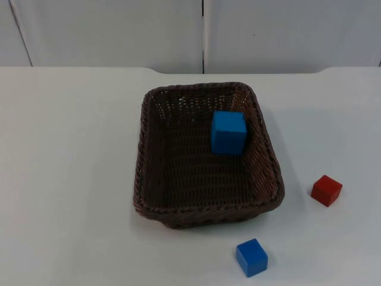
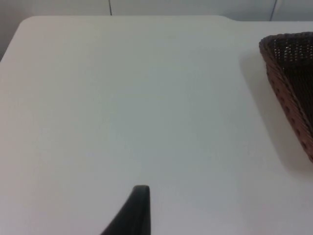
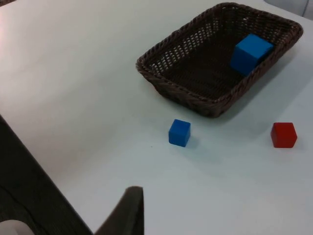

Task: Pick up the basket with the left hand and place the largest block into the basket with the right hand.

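We see the dark brown woven wicker basket (image 1: 156,167) resting on the white surface (image 1: 65,179), the large blue cube (image 1: 228,132) inside it. Both tools wait apart, touching nothing; their opening we cannot tell. Beyond the right tool (image 3: 128,210) lie a small blue cube (image 3: 179,132) and a small red cube (image 3: 283,134).

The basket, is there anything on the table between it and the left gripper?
Nothing visible. In the left wrist view, bare white table lies between the left gripper's fingertip and the basket. The big blue block already sits inside the basket.
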`<state>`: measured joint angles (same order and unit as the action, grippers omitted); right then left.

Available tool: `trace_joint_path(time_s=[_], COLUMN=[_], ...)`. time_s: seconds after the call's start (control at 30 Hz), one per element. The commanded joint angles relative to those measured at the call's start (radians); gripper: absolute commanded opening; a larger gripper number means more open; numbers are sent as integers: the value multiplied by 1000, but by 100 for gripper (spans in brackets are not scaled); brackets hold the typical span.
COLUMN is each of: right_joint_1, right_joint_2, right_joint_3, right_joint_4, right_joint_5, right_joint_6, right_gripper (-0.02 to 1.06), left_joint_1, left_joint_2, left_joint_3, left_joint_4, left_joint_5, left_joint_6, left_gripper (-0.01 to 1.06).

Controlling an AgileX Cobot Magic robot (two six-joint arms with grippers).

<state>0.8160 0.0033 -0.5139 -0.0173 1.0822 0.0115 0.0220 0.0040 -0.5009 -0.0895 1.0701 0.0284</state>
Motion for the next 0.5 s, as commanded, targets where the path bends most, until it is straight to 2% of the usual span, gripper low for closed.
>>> trace_joint_path(time_s=[0.0, 0.2, 0.33, 0.37, 0.47], right_joint_1=[-49, -153, -301, -301, -393], right_joint_2=[-3, -3, -3, -3, -3], right_joint_3=[-1, -1, -1, -1, -1], right_joint_4=[1, 1, 1, 1, 1], right_joint_5=[-3, -3, -3, -3, -4], right_joint_6=[-2, -2, -2, -2, -2], right_gripper=[105, 105, 105, 105, 105], left_joint_1=[3, 3, 3, 3, 3], left_joint_2=[-4, -4, -4, -4, -4], left_joint_3=[6, 6, 6, 6, 6], left_joint_4=[2, 2, 2, 2, 2], left_joint_5=[2, 2, 2, 2, 2], left_joint_6=[-3, -3, -3, -3, -3], left_gripper=[105, 105, 105, 105, 105])
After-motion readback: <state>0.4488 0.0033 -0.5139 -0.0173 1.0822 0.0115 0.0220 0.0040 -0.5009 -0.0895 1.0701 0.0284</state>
